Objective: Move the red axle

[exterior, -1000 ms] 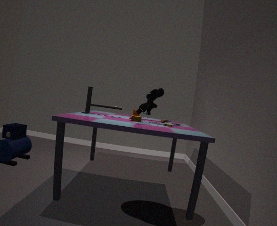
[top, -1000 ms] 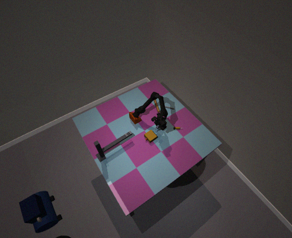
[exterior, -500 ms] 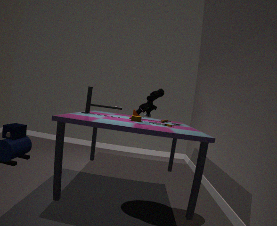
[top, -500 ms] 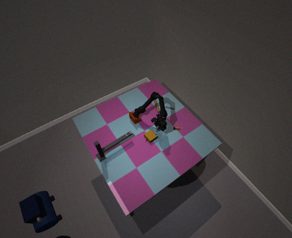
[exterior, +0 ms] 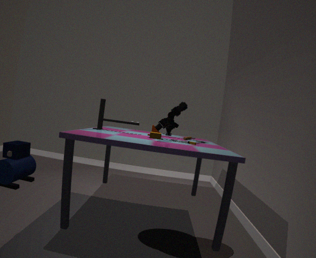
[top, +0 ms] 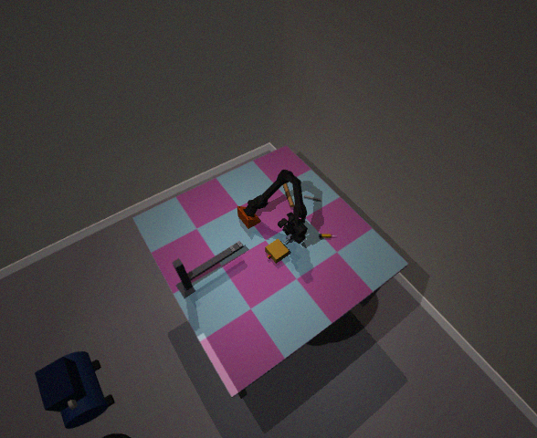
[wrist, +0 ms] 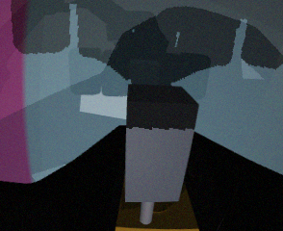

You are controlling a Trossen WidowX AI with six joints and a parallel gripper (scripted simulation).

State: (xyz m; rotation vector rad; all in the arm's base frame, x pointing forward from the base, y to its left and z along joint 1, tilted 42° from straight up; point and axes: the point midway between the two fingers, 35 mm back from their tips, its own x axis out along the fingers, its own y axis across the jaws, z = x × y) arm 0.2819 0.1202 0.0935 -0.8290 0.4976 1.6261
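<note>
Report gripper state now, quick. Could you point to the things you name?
Gripper (top: 290, 238) (exterior: 168, 133) (wrist: 152, 134): closed, holding a grey block with a dark top and a thin pin (wrist: 156, 166).

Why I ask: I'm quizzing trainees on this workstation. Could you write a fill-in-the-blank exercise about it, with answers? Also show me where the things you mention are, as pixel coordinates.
1. The table (top: 268, 325) (exterior: 152, 150) has light blue squares alternating with ____ ones.
2. The bracket's long bar (top: 212, 264) (exterior: 119, 121) juts out above the table; its colour is dark ____.
3. The tank (top: 84, 386) (exterior: 15, 167) standing on the floor is coloured ____.
4. With a grey piece (wrist: 156, 164) between its fingers, the end effector (top: 288, 241) (exterior: 168, 134) (wrist: 152, 134) is shut, not ____.

Missing words: pink; grey; blue; open.
</note>
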